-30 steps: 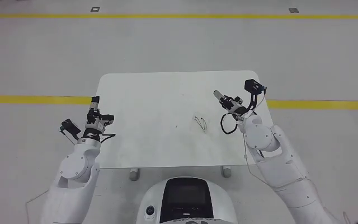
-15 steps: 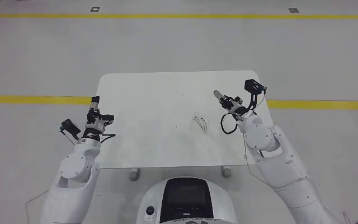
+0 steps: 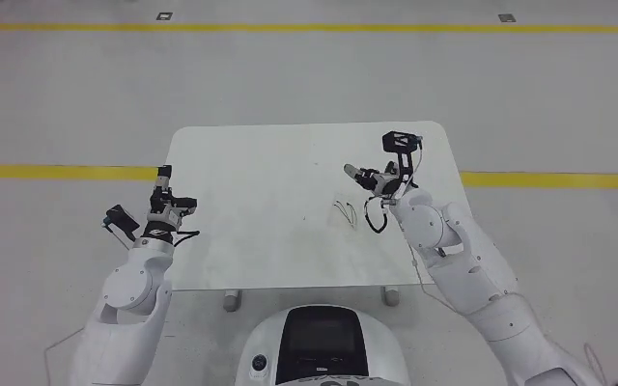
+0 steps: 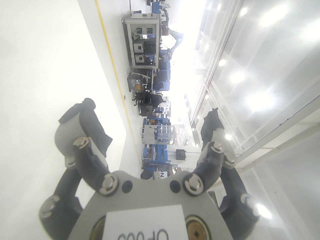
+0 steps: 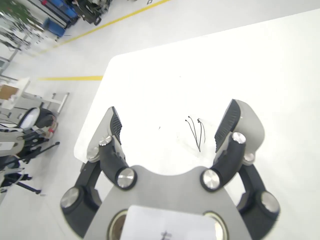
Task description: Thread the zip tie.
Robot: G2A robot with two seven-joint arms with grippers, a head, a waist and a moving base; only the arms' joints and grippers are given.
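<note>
Two pincers show from the top view. The left pincer [image 3: 164, 175] hangs at the left edge of the counter [image 3: 251, 164], well apart from the zip ties [image 3: 346, 212]. The right pincer [image 3: 354, 173] sits above the counter, near the ties on their far side. You see the ties lying flat, right of the middle, with nothing touching them. Pale floor [image 3: 290, 77] with yellow lines [image 3: 290, 27] surrounds the counter.

From the left wrist view, you find the left pincer [image 4: 150, 111] spread wide and empty, facing racks [image 4: 142, 43] of equipment and bright ceiling lights [image 4: 270, 18].

From the right wrist view, the right pincer [image 5: 172, 108] is likewise spread and empty. The thin black ties [image 5: 196, 133] lie on the counter [image 5: 175, 63] beyond it, closer to one finger and untouched. Blue bins [image 5: 53, 29] stand across the floor.
</note>
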